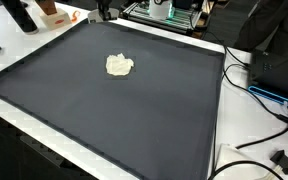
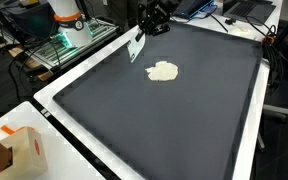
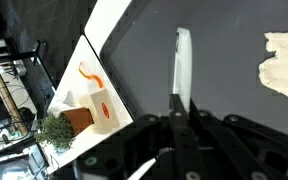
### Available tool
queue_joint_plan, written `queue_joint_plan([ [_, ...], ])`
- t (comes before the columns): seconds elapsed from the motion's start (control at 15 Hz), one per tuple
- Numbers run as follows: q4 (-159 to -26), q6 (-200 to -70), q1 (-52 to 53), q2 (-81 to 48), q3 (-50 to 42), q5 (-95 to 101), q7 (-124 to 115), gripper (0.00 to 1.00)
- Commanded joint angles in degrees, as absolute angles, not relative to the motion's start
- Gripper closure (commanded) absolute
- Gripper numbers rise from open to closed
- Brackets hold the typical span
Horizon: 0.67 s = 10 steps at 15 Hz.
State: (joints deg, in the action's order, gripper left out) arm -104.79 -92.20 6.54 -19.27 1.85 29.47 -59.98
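Note:
My gripper (image 3: 181,101) is shut on a wide, white, flat piece (image 3: 183,62) that juts out past the fingertips over the dark mat (image 3: 224,110). In an exterior view the gripper (image 2: 152,20) hangs over the far edge of the mat (image 2: 184,120), and the white piece (image 2: 137,47) slants down from it. A crumpled cream lump (image 2: 163,71) lies on the mat a short way from the piece's tip. It also shows in the wrist view as a cream lump (image 3: 284,62) at right, and the cream lump (image 1: 119,65) sits mid-mat in an exterior view.
A white box with orange marks (image 3: 96,102) and a small potted plant (image 3: 54,128) stand off the mat on the white table edge (image 2: 59,110). Cables (image 1: 259,95) and a black part (image 1: 284,158) lie beside the mat. A metal rack (image 2: 59,45) stands behind.

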Motion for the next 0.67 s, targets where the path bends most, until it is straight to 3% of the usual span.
queue_joint_plan([
  [0.0, -103.48, -91.53, 8.17, -22.36, 0.52, 32.07, -59.62, 0.99],
  [0.6, -103.02, -91.81, 10.09, -27.53, 0.25, 38.16, -57.39, 0.99],
])
